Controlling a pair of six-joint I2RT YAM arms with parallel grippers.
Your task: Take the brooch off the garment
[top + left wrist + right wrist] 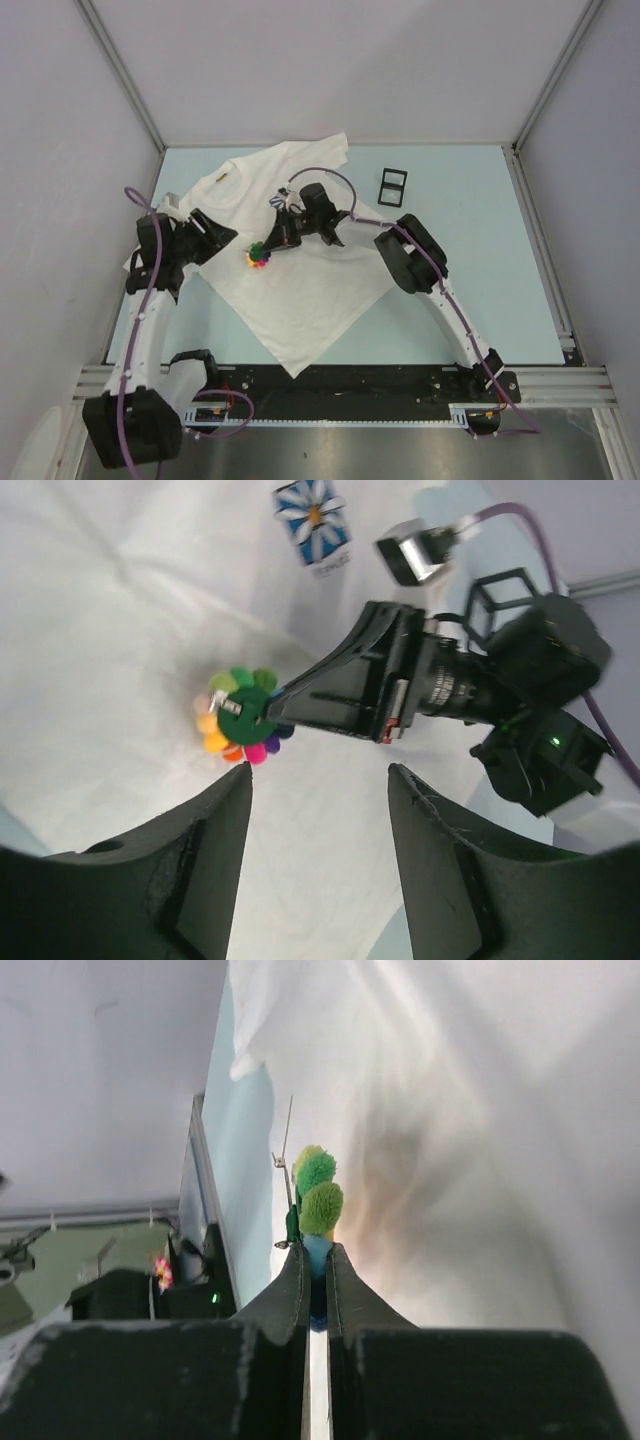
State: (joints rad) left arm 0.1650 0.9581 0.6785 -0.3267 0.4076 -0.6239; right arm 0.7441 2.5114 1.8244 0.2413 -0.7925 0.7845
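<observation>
- Right gripper (pixel 313 1252) pinched fully together on the edge of the multicoloured flower brooch (pixel 318 1200).
- Left gripper (pixel 320 780) jaws apart, empty, just beside the brooch.
- Brooch is held just above the chest area of the white T-shirt (pixel 300 290), which is spread on the pale blue table (pixel 470 260).

A lab test cell — plain grey panel walls (pixel 350 60), aluminium framing (pixel 120 70), pale blue tabletop (pixel 520 250)

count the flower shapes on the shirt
1. The rainbow brooch, pinched by the right gripper, is off the T-shirt, just above its front; the blue-and-white daisy emblem is printed near it. Folds could hide others.
</observation>
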